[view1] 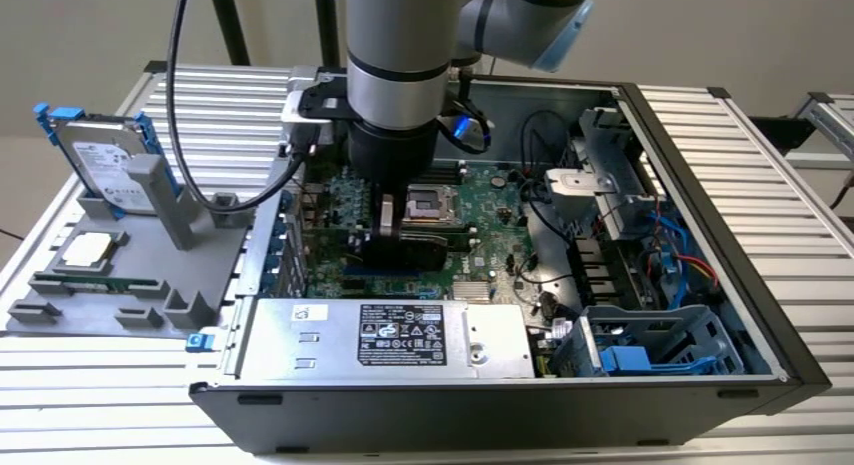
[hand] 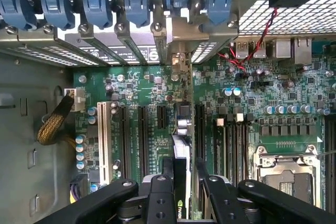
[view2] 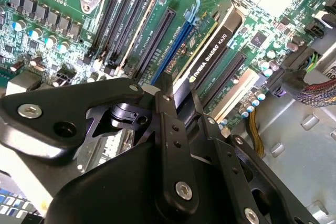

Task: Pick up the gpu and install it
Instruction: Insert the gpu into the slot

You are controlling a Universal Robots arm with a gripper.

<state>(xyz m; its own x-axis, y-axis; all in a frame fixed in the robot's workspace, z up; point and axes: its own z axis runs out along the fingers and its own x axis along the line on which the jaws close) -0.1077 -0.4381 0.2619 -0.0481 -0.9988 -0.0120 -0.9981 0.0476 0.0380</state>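
Gripper (view2: 178, 95) was clamped on the gpu (view2: 210, 59) edge-on over the motherboard (hand: 136, 85) slots; card needed squaring with its slot, judged.

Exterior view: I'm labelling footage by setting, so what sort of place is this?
Likely a robotics test bench for computer assembly: an open computer case on a slatted metal table, a grey parts fixture beside it, and the hand holding the gpu.

Arm reaches down into open computer case (view1: 694, 145), over green motherboard (view1: 494, 235). Gripper (view1: 400, 240) low above board, black gpu (view1: 400, 253) at its tip, beside the CPU socket (view1: 434, 202). Power supply (view1: 387, 337) along case's near edge. At the exterior view's left, grey holder tray (view1: 134, 285) with upright hard drive (view1: 104, 170).
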